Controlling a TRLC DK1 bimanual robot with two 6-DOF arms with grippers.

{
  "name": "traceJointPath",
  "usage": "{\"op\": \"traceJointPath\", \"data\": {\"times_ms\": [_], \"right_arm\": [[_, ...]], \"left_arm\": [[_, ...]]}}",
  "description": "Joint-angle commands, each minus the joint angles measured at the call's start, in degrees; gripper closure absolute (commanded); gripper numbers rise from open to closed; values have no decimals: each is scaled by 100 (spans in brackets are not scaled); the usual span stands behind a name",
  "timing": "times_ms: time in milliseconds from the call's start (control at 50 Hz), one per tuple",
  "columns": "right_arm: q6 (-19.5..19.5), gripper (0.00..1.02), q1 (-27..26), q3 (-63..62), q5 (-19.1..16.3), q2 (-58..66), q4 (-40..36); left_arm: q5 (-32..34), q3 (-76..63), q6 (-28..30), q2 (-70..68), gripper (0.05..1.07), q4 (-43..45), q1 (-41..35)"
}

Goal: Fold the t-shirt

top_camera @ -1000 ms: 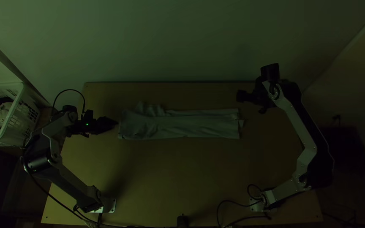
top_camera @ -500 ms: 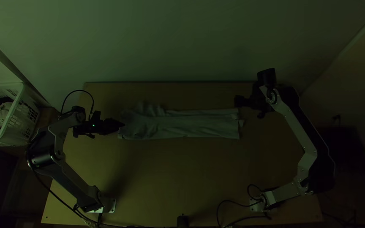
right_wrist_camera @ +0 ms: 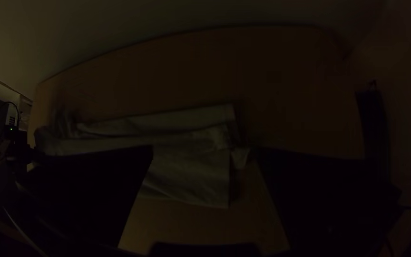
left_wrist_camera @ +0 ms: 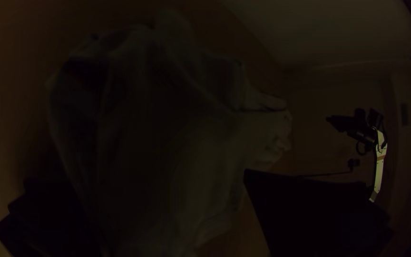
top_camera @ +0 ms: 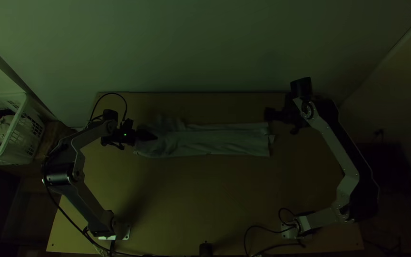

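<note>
Could make out no legible lettering, label, brand, number or sign in the top view, and found none to read in the left wrist view or the right wrist view either.

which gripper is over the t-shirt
The left gripper, over one end of the t-shirt; the right gripper is off it, near the other end.

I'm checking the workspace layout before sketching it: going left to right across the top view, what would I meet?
White basket → left arm's base → t-shirt → right arm's base.
</note>
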Motion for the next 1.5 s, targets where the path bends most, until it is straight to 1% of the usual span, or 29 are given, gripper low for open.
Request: {"op": "traceJointPath", "data": {"times_ms": [0,140,220,240,300,400,440,540,620,720,980,1200,1280,1360,1480], "right_arm": [[40,4,38,-191,55,-280,-43],[23,4,30,-323,55,-439,-43],[23,4,30,-402,55,-509,-43],[23,4,30,-420,55,-518,-43],[14,4,38,-481,73,-553,-8],[14,4,65,-578,125,-597,106],[14,4,91,-613,187,-632,176],[-4,4,117,-631,301,-685,335],[-39,4,117,-675,354,-711,422],[-144,4,56,-824,363,-825,616],[-364,4,-190,-1211,354,-1098,879],[-522,4,-498,-1466,354,-1247,1029],[-557,4,-577,-1510,354,-1309,1064],[-557,4,-603,-1571,354,-1379,1064],[-566,4,-665,-1738,354,-1493,1126]], "left_arm": [[-444,-228,-402,339,10,139,-321],[-777,-202,-745,348,10,333,-540],[-1085,-158,-982,313,12,333,-584],[-1164,-158,-1026,295,14,333,-593],[-1366,-175,-1123,199,28,333,-593],[-1718,-263,-1290,5,55,341,-549],[-1744,-334,-1308,-127,68,350,-505],[-1902,-448,-1352,-382,105,359,-312],[-1964,-457,-1396,-592,104,315,-40],[-1982,-448,-1308,-865,104,227,382],[-2078,-79,-394,-935,104,-555,1622],[-2210,466,134,-909,104,-1056,2527],[-2412,703,283,-962,104,-1496,2588],[-2456,862,327,-1146,104,-1865,2536],[-2632,976,266,-1612,104,-2146,2096]]}}
